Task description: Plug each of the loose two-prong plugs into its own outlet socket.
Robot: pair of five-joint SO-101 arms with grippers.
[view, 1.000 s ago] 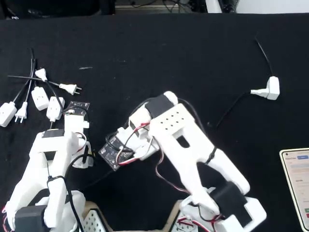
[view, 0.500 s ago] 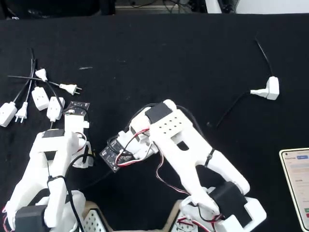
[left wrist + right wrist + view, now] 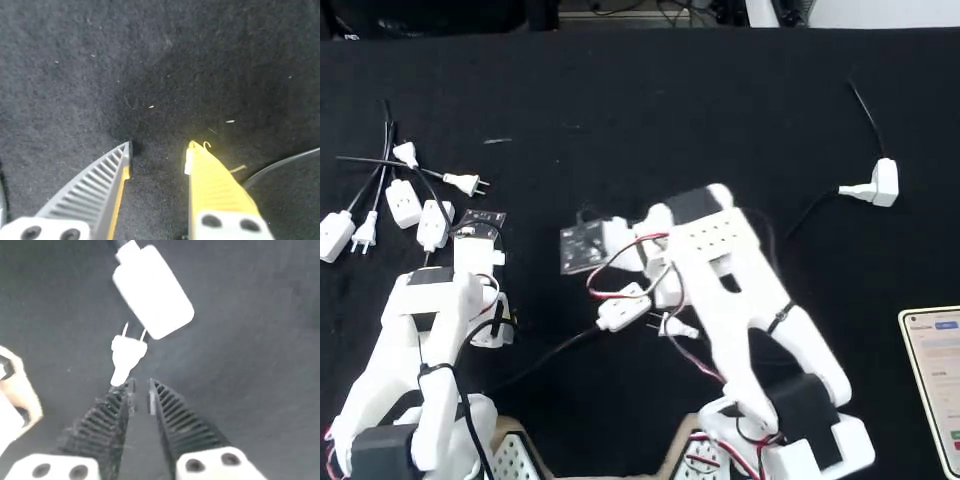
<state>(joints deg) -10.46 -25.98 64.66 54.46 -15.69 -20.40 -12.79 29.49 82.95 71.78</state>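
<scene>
Right wrist view shows us one plug (image 3: 127,356) unseated before its socket (image 3: 152,290), right gripper (image 3: 141,390) narrow and empty, left gripper (image 3: 159,147) wide, more plugs (image 3: 465,183) loose at the bench's (image 3: 620,100) left edge.

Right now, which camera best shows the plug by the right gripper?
Right wrist view: the plug sits close, prongs toward a socket. High view has it small beside the arm; left wrist view faces cloth.

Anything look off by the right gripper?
Yes: the plug lies unseated by the socket, its prongs bare and off to one side of the socket's end. The right gripper sits nearly shut behind it, holding nothing.
</scene>
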